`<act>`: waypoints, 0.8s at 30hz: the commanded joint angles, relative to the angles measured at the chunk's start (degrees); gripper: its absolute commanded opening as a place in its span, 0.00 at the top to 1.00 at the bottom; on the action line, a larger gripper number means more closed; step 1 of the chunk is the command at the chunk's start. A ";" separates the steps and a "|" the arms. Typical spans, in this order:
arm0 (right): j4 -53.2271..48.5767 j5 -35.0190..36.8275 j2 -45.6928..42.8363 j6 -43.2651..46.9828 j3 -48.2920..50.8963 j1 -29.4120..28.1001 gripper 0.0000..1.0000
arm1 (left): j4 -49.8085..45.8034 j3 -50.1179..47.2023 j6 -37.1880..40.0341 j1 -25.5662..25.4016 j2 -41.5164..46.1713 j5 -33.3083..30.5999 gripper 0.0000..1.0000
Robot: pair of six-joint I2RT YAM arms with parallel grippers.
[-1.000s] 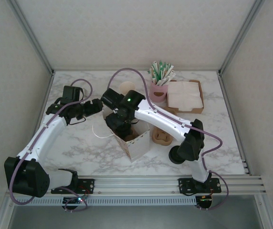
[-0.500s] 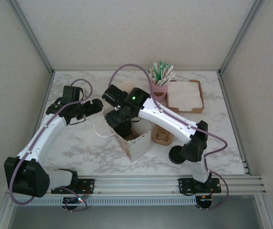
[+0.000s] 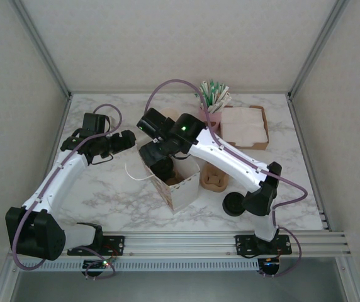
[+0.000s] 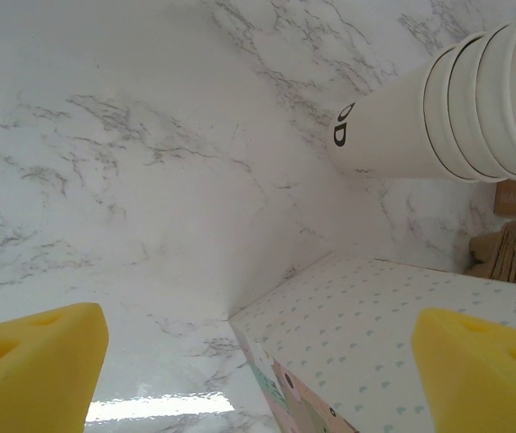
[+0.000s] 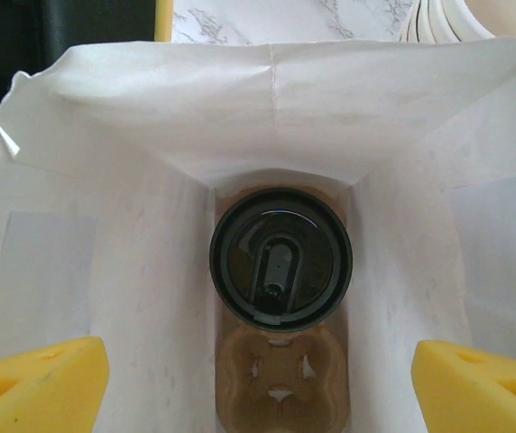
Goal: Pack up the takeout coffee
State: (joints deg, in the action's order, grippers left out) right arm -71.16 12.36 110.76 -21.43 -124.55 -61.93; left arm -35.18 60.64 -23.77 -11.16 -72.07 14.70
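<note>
The takeout coffee (image 5: 281, 262), a cup under a round black lid, stands in the far slot of a brown cardboard carrier (image 5: 282, 383) at the bottom of the white paper bag (image 5: 105, 225). The carrier's near slot is empty. My right gripper (image 5: 258, 388) hangs open above the bag's mouth, its yellow pads (image 5: 37, 383) wide apart and holding nothing. From above, the right gripper (image 3: 158, 160) is over the bag (image 3: 183, 195). My left gripper (image 3: 128, 139) is open just left of the bag, whose heart-printed side (image 4: 375, 334) lies beyond its pads (image 4: 32, 352).
A stack of lidless cream cups (image 4: 438, 108) lies behind the bag. A pink holder of stir sticks (image 3: 210, 100) and a napkin tray (image 3: 246, 126) stand at the back right. A spare cardboard carrier (image 3: 214, 179) and a loose black lid (image 3: 235, 204) lie right of the bag.
My right wrist has lifted slightly over the bag and its elbow has swung to the right. The left arm has stayed put.
</note>
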 commanded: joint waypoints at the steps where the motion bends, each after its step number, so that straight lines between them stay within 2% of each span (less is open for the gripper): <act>1: -1.44 1.42 -2.39 0.71 -1.76 -0.91 0.12 | -1.30 1.58 0.74 -0.62 -0.26 -0.39 0.13; 24: -2.43 5.29 -7.70 1.47 -2.63 -2.24 0.14 | -1.25 1.67 0.76 -0.72 -0.44 -0.37 0.13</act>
State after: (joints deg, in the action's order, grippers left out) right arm -72.71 15.68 105.21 -20.56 -125.69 -63.53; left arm -35.20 60.64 -23.75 -11.22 -72.07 14.55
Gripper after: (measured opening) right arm 0.859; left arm 0.873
